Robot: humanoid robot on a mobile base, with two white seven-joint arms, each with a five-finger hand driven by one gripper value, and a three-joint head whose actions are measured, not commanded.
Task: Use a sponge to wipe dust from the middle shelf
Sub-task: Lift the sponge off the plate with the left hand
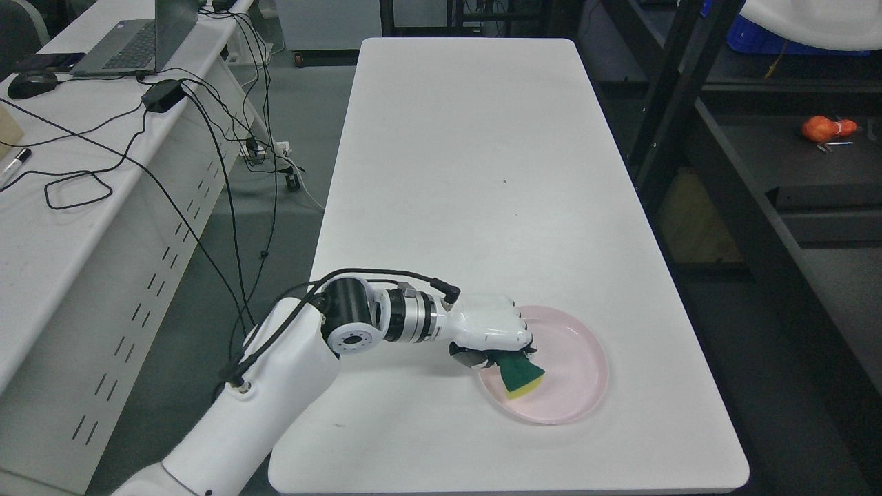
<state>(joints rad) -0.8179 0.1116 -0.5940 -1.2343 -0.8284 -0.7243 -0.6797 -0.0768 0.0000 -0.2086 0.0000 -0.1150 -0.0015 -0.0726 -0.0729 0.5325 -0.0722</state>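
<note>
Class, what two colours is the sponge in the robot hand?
The sponge is green with a yellow layer beneath, seen in the head view.

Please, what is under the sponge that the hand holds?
Under the sponge, gripped by the left hand, is a pink plate on the white table. The plate's part under the hand is covered.

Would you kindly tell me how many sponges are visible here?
1. The green-and-yellow sponge is held by the left hand over the pink plate near the white table's front edge.

White table [468,172] on grey floor [289,138], cabled desk [62,227] left, dark shelving [792,179] right.
</note>
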